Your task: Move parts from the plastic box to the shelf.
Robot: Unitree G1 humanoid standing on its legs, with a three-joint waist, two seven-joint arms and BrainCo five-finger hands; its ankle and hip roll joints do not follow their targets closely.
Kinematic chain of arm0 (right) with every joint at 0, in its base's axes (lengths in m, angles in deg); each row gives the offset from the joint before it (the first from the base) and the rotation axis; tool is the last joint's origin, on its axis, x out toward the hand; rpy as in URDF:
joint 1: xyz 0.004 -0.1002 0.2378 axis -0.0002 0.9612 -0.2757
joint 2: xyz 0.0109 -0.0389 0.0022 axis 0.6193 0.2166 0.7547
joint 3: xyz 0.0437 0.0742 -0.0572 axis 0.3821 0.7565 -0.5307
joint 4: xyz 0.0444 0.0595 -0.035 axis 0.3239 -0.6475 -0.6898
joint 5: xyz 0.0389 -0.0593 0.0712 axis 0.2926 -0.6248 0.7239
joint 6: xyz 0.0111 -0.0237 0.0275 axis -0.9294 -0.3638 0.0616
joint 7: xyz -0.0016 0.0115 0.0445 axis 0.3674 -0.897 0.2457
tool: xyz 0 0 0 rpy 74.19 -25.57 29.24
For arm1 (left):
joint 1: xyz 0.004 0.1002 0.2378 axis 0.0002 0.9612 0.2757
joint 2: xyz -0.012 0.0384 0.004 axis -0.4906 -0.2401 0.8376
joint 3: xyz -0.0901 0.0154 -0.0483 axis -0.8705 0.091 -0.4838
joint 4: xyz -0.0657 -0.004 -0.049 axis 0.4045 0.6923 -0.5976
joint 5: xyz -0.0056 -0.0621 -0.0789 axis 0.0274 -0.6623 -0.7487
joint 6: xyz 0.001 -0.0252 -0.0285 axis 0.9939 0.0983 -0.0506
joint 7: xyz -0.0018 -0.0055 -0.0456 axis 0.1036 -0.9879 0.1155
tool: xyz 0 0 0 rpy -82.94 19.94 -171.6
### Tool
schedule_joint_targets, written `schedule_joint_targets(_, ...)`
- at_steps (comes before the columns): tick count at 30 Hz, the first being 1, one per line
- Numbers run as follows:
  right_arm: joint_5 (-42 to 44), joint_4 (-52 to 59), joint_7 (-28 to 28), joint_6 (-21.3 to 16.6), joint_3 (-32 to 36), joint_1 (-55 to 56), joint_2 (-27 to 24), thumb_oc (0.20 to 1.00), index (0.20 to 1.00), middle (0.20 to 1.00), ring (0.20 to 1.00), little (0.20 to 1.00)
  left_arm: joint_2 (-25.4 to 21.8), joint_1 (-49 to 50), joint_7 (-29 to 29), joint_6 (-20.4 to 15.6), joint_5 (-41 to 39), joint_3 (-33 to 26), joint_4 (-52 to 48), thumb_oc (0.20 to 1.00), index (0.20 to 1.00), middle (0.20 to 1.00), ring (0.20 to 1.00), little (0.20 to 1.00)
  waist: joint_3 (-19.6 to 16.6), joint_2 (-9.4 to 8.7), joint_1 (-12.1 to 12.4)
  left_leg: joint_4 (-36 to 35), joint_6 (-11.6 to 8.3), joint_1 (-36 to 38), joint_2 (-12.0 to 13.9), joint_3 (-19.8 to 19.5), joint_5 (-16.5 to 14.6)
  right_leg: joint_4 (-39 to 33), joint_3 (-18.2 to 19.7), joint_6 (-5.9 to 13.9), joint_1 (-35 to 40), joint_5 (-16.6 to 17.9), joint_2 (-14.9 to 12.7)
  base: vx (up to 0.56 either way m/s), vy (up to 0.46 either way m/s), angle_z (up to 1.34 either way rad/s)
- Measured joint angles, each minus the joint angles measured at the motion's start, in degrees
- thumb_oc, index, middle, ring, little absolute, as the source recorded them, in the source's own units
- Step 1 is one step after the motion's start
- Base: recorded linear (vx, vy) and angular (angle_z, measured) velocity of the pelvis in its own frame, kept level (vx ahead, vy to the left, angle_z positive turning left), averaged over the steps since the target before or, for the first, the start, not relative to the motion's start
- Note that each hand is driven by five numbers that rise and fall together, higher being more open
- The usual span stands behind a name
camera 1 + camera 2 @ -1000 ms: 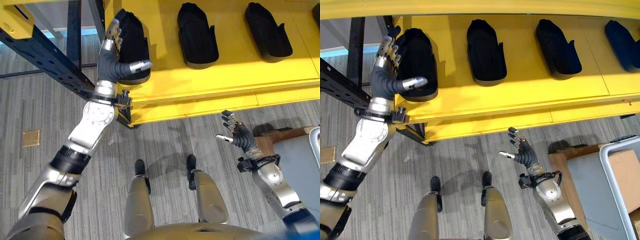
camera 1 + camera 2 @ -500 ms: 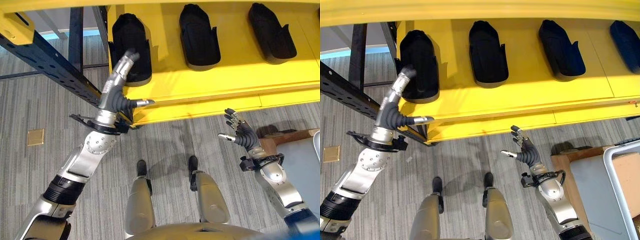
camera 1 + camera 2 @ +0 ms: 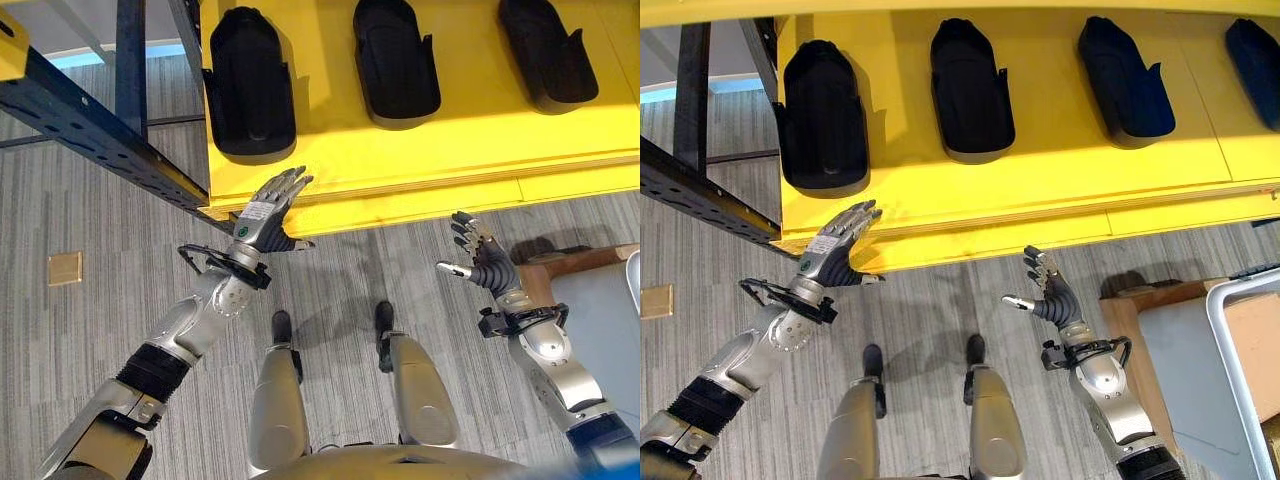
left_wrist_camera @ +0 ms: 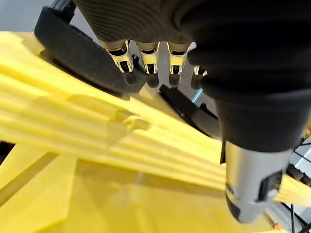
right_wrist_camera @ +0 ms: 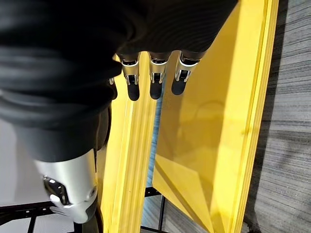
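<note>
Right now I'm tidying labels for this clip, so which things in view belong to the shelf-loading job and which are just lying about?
Job:
- yellow shelf
- black moulded parts on it: leftmost, next, third
- left hand, fingers straight, empty
- right hand, fingers relaxed, empty

Lying about:
- small tan square plate on the floor
- brown cardboard box
- dark steel rack beam

The left hand (image 4: 160, 29), fingers straight, hovers above the yellow shelf (image 4: 97, 141) near a black part (image 4: 82, 53).
</note>
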Motion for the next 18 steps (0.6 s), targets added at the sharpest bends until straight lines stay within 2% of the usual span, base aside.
schedule_joint_targets(8, -1.1, 0.0, -1.0, -0.1, 0.0, 0.0, 0.0, 1.000, 1.000, 1.000, 1.000, 1.000, 1.4, 0.0, 0.4, 1.4, 1.4, 0.1, 4.9, 1.000, 1.000, 1.000, 1.000, 1.000, 0.0, -0.05, 0.0, 0.1, 0.01, 0.0, 0.2, 0.1, 0.0, 0.1, 0.1, -0.10, -0.1, -0.1, 0.2, 0.00, 0.000, 0.00)
schedule_joint_targets(18, -1.1, 0.0, -1.0, -0.1, 0.2, 0.2, 0.0, 1.000, 1.000, 1.000, 1.000, 1.000, 1.7, 1.1, 2.5, 4.5, 2.2, -5.9, 5.2, 1.000, 1.000, 1.000, 1.000, 1.000, 0.0, -0.06, 0.0, 0.0, -0.01, 0.0, 0.7, 0.2, 0.0, 0.9, 0.3, -0.63, -0.7, -0.4, 0.5, 0.00, 0.001, 0.00)
